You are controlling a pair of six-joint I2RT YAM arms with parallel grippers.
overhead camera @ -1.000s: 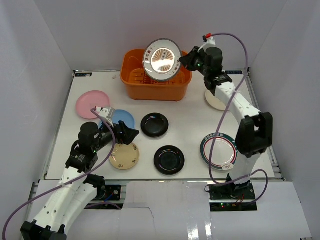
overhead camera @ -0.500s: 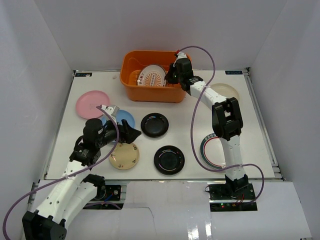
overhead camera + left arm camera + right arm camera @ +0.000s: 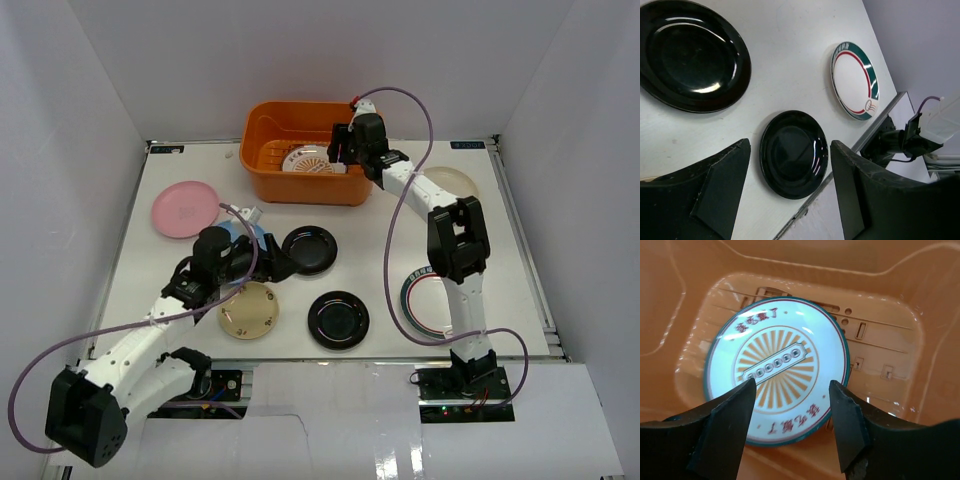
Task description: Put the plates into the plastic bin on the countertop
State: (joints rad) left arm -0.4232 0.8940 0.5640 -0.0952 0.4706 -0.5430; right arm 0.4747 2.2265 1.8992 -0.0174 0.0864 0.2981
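Orange bin [image 3: 300, 188] holds the sunburst plate [image 3: 776, 367]; right tool [image 3: 792, 387] gapes empty above it. Left tool [image 3: 790, 146], open and empty, hovers by a black plate [image 3: 690, 55]; a shallow pinch could skid it across the counter [image 3: 400, 230].

The sunburst plate [image 3: 776, 360] below my right wrist carries red Chinese characters I cannot read. The green-rimmed plate [image 3: 855, 80] bears small illegible marks too.

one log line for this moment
right claw: open above sunburst plate in bin | left claw: open, empty, near black plate
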